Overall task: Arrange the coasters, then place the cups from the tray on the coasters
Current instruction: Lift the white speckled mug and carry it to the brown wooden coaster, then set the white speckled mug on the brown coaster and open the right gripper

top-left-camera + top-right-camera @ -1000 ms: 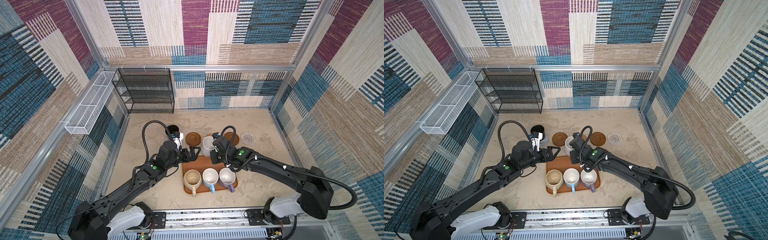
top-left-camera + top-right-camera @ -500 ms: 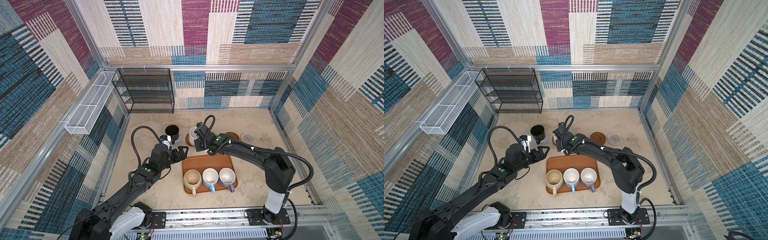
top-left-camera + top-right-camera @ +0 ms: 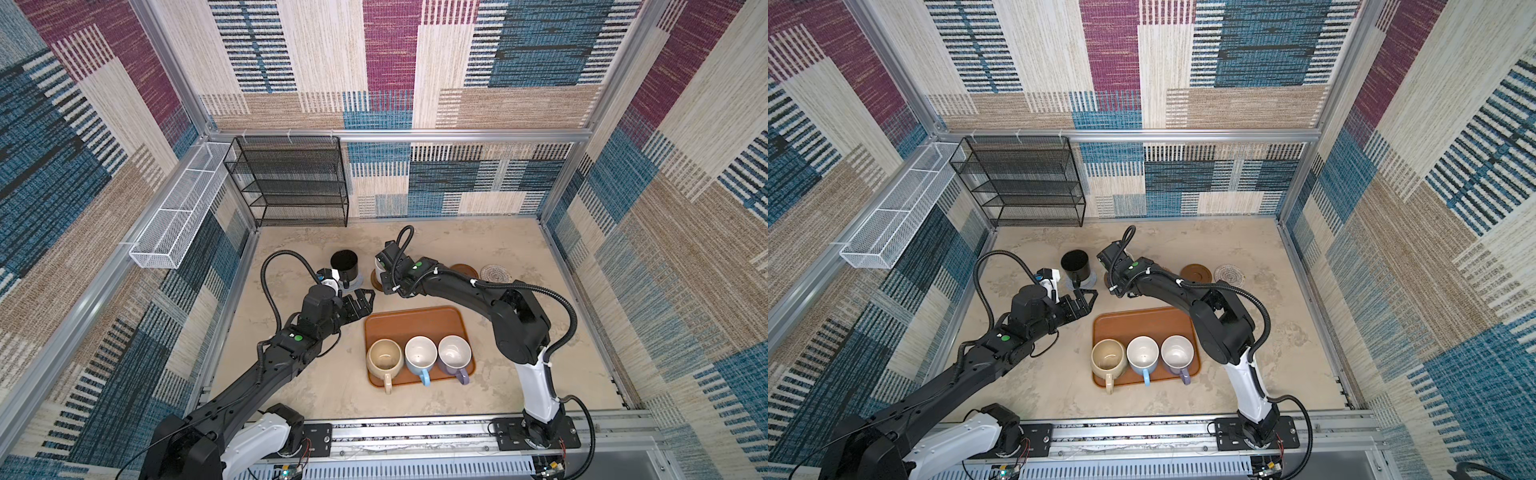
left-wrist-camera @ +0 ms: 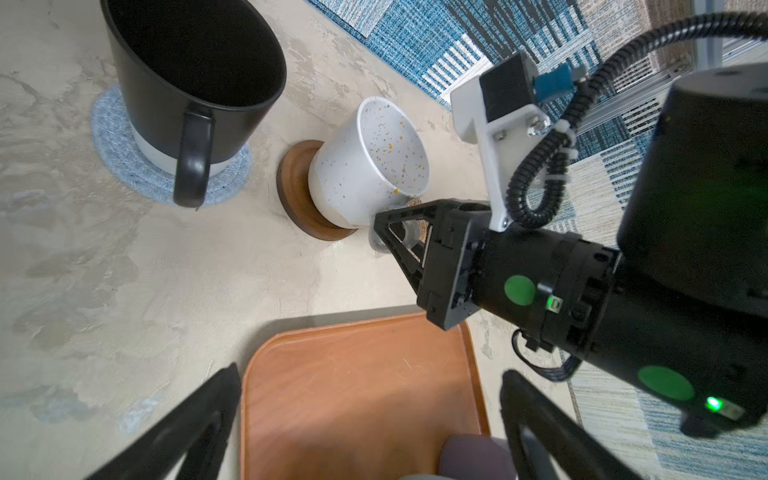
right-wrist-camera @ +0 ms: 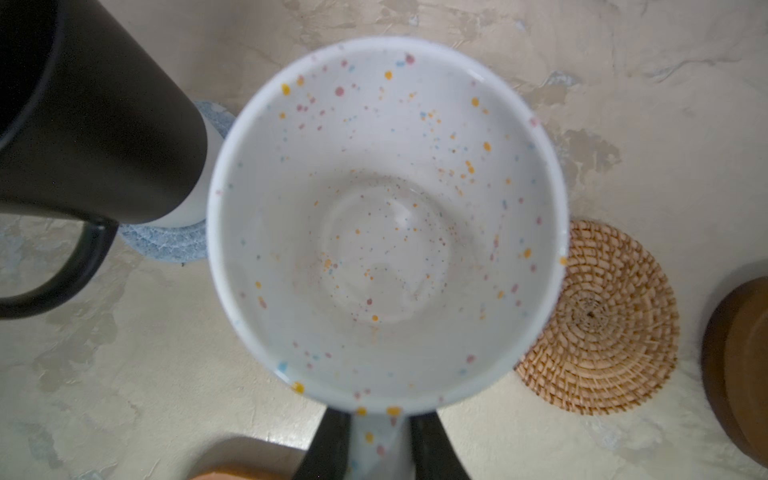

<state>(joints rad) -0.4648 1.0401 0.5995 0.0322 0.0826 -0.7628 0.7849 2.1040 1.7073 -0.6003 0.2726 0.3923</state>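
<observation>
Your right gripper (image 5: 380, 446) is clamped tight on the handle of the white mug (image 5: 386, 224), the speckled one. The mug's base is over the dark wooden coaster (image 4: 297, 195); you can't tell whether it is fully set down. Just beside it the black mug (image 4: 187, 75) stands upright on the woven coaster (image 4: 116, 145), which is blue-grey.

On the white mug's other side the rattan coaster (image 5: 602, 332) lies bare. The arm hides it in both top views. Past it come the second wooden coaster (image 3: 464, 270) and the patterned coaster (image 3: 493, 273), both bare, in a row toward the far side of the table (image 3: 457, 241).

Your left gripper (image 3: 362, 302) is spread wide and holds nothing. It hovers near the far left corner of the tray (image 3: 415, 324), apart from every mug.

The far half of the tray is bare. The beige mug (image 3: 384, 357), light blue mug (image 3: 420, 355) and lavender mug (image 3: 454, 353) stand upright in a close row along its near edge, handles pointing at the robot's base.
</observation>
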